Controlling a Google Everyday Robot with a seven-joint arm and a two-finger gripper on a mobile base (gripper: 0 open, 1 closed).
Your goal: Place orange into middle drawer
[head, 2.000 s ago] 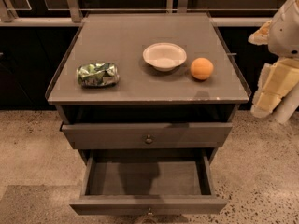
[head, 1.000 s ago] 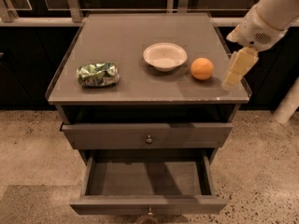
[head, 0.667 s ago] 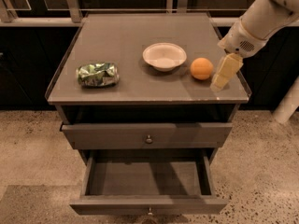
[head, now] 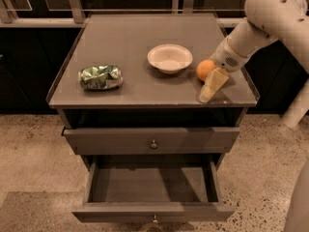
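The orange point(head: 204, 68) sits on the cabinet top point(head: 130, 42), right of the white bowl point(head: 169, 58). My gripper point(head: 210, 88) hangs from the white arm point(head: 270, 18) that comes in from the upper right. It points down onto the top, right beside the orange on its front right side, and it overlaps the fruit's edge. The middle drawer point(head: 150, 183) is pulled out below, a dark grey box with a bare floor and a small knob point(head: 154, 219) on its front.
A shiny green drink can lies on the left of the top. A drawer panel with a brass-coloured knob point(head: 153, 144) is closed above the open drawer. Speckled floor surrounds the cabinet, with dark railings behind.
The arm has swung in from the right and lowered. The gripper has moved left and down from beside the cabinet's edge to the orange's side. The orange has not moved.
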